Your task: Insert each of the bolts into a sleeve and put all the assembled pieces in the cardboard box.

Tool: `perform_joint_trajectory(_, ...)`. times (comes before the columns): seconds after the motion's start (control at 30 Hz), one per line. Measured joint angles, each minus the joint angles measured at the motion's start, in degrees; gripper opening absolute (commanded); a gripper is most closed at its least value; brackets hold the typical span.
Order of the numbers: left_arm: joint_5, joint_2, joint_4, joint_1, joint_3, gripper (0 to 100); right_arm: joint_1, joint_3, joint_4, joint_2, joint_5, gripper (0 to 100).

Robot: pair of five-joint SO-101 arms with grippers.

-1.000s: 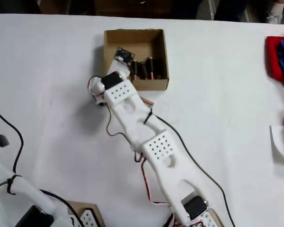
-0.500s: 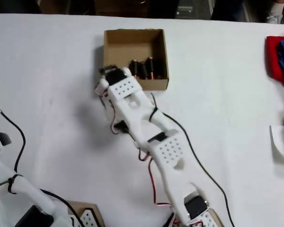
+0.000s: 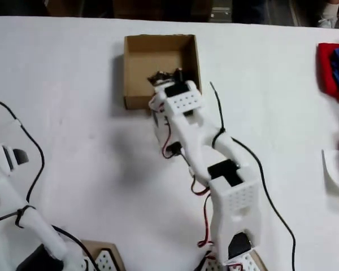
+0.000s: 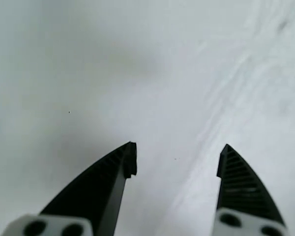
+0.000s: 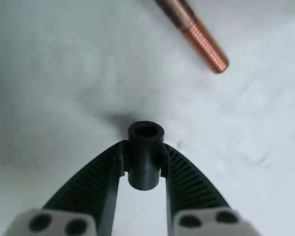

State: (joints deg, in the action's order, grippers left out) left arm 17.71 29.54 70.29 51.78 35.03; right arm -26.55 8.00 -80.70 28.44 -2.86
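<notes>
At the cardboard box (image 3: 158, 38), the right gripper (image 5: 144, 146) jaws grasp a sleeve (image 5: 145, 164); its wrist view adds a bolt (image 5: 194, 35) nearby. The left gripper (image 4: 177, 152) jaws stand released above the table (image 4: 88, 73).

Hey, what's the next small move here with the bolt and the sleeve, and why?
Probably send the left gripper, open and empty over the table, toward the bolt. The right gripper clamps the sleeve, its bore open, and the bolt lies loose on the table beyond it, so inserting it likely needs a second grip.
</notes>
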Motion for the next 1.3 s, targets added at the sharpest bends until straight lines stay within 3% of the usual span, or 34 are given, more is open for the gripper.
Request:
perform_joint_trajectory(0.1,0.00,0.00,0.00,-0.26,0.00,28,0.00,-4.31,6.68,-0.09,-4.57,5.0)
perform_joint_trajectory(0.27,0.00,0.00,1.05,-0.26,0.00,28,-0.18,-7.03,9.49,-1.32,-10.64,19.7)
perform_joint_trajectory(0.47,0.00,0.00,1.05,-0.62,0.00,28,-0.26,-7.21,9.49,-1.32,-11.52,19.7)
perform_joint_trajectory(0.57,0.00,0.00,1.05,-0.62,0.00,28,-0.26,-8.35,10.11,-1.41,-11.69,14.6)
perform_joint_trajectory(0.63,-0.09,0.00,1.05,-0.79,0.00,28,-0.26,-9.14,10.20,-1.76,-11.69,2.6)
perform_joint_trajectory(0.77,-0.70,0.00,3.34,-5.27,0.00,28,0.97,-9.49,10.20,-2.11,-11.69,1.7)
perform_joint_trajectory(0.97,-13.80,0.00,7.03,-18.55,0.00,28,2.90,-9.49,9.32,-2.29,-11.69,2.1)
perform_joint_trajectory(1.13,-32.62,-0.09,7.03,-33.67,0.09,28,8.70,-9.76,3.52,-9.49,-11.69,2.1)
perform_joint_trajectory(1.2,-40.00,-0.09,5.63,-39.74,1.14,28,12.04,-9.76,0.62,-15.47,-11.69,2.1)
perform_joint_trajectory(1.3,-44.40,-0.09,-0.44,-48.79,3.96,28,17.14,-10.20,-2.90,-25.23,-11.69,2.1)
